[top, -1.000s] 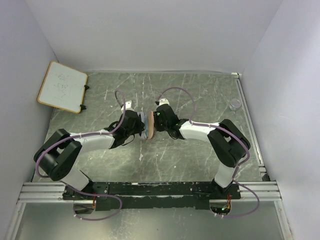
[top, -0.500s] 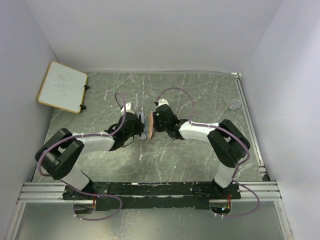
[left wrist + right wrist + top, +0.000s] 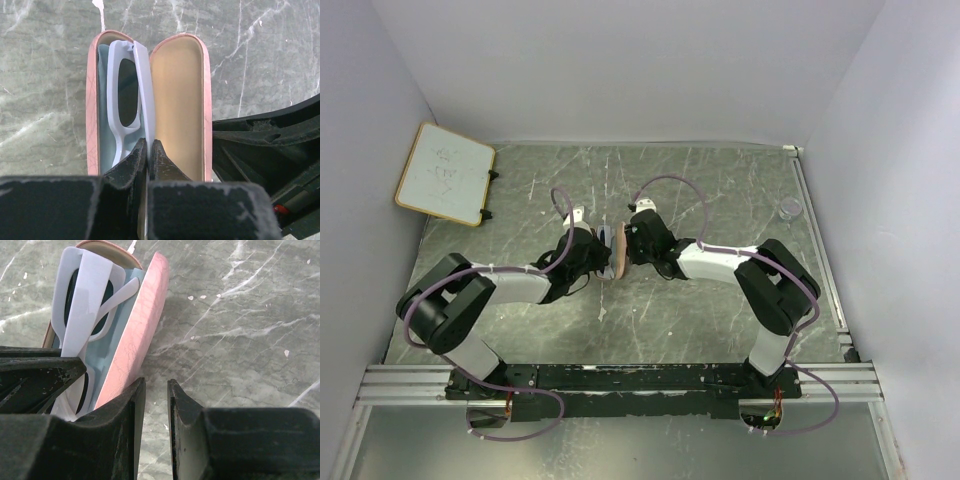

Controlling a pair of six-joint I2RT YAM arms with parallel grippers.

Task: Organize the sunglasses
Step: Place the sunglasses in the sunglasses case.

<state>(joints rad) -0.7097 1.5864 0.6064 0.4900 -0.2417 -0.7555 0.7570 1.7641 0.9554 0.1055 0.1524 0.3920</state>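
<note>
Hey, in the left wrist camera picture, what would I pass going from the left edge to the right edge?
table → pink case, its outer wall → pale blue cloth → sunglasses → the case's tan-lined half → right arm, low at the right edge
</note>
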